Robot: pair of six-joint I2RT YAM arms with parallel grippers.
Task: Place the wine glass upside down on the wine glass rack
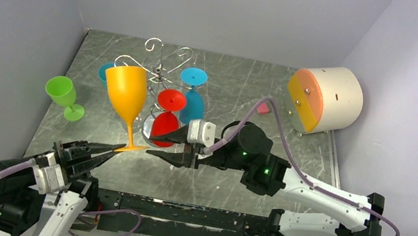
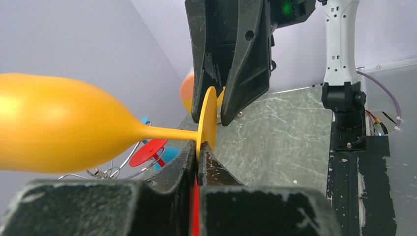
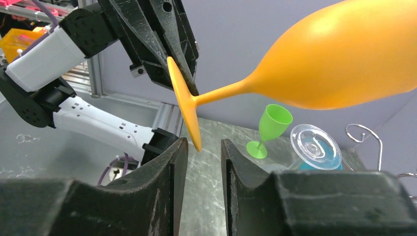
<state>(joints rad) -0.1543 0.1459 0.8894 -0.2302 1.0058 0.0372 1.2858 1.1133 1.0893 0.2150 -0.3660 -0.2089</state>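
Counter (image 1: 244, 85) of grey, scratched marbled sheet carries the silver wire wine glass rack (image 1: 167, 62) at its back, with red and blue glasses already hanging from the scrolled arms. In front of the rack, off the surface, is the orange plastic wine glass (image 1: 127, 90). Its bowl leans toward the rack and its mouth is not turned down. The left gripper (image 1: 118, 149) is clamped tight on the near rim of its flat round foot (image 3: 189, 110). The right gripper (image 3: 204, 147) has its jaws narrowly apart, straddling the opposite rim without pinching it — this looks like a handover. To do it well, the right jaws should seat deep and square on the foot before the left lets go — a grip on the thin edge alone could let the heavy bowl swing.
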